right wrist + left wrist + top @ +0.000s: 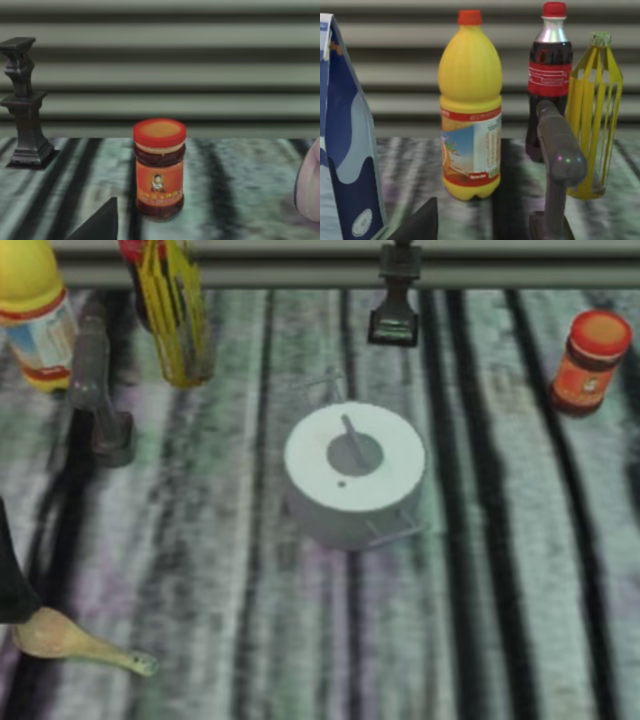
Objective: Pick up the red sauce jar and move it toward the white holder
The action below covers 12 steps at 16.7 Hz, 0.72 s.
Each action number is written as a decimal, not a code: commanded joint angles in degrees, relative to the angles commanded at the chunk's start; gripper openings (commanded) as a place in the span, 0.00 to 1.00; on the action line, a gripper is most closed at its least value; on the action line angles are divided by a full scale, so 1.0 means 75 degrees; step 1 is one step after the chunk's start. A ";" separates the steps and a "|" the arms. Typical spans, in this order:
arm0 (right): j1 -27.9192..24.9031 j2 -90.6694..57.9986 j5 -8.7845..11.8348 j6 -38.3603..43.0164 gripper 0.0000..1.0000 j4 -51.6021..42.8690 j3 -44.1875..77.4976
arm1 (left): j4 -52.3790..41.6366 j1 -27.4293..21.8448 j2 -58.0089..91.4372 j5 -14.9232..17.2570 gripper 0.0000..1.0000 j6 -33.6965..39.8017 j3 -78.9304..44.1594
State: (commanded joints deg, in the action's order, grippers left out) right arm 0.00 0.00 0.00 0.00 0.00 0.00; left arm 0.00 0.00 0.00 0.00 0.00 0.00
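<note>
**Operator:** Progress so far, as I read it, is nil. I see the red sauce jar [590, 361] standing upright at the counter's [500, 620] far right, well apart from the white holder [354, 472] in the middle. Nothing touches it.

**Supervisor:** Where are your grippers?

**Operator:** My right wrist view faces the jar head-on, with only a dark sliver of the right gripper [97, 222] at the frame edge; I cannot tell whether it is apart or together. The same goes for the left gripper [417, 222], which faces the yellow bottle [470, 107] on the left side and looks idle.

**Supervisor:** So everything remains?

**Operator:** I judge so: approach, grasp, lift, carry leftward.

**Supervisor:** Surfaces?

**Operator:** The jar is a small cylinder, with a smooth orange-red lid, a dark glossy body and a paper-like label. I expect a side grip below the lid suits it. The holder is a squat matte white drum with a round central hole, a thin grey rod inside and wire prongs at its flank. The counter is streaked grey and black.
</note>
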 joint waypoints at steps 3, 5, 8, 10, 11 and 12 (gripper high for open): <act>0.0003 -0.0070 0.0001 -0.0010 1.00 -0.0069 0.0035 | 0.0000 0.0000 0.0000 0.0000 1.00 0.0000 0.0000; 0.0025 -0.0429 0.0004 -0.0066 1.00 -0.0418 0.0228 | 0.0000 0.0000 0.0000 0.0000 1.00 0.0000 0.0000; 0.0111 -0.1569 0.0002 -0.0262 1.00 -0.1403 0.0917 | 0.0000 0.0000 0.0000 0.0000 1.00 0.0000 0.0000; 0.0188 -0.2600 0.0007 -0.0459 1.00 -0.2199 0.1655 | 0.0000 0.0000 0.0000 0.0000 1.00 0.0000 0.0000; 0.0230 -0.3180 0.0014 -0.0581 1.00 -0.2610 0.2140 | 0.0000 0.0000 0.0000 0.0000 1.00 0.0000 0.0000; 0.0272 -0.3787 0.0027 -0.0714 1.00 -0.3018 0.2689 | 0.0000 0.0000 0.0000 0.0000 1.00 0.0000 0.0000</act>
State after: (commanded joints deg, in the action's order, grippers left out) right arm 2.04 -28.40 0.20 -5.36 -22.64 20.17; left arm 0.00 0.00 0.00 0.00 0.00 0.00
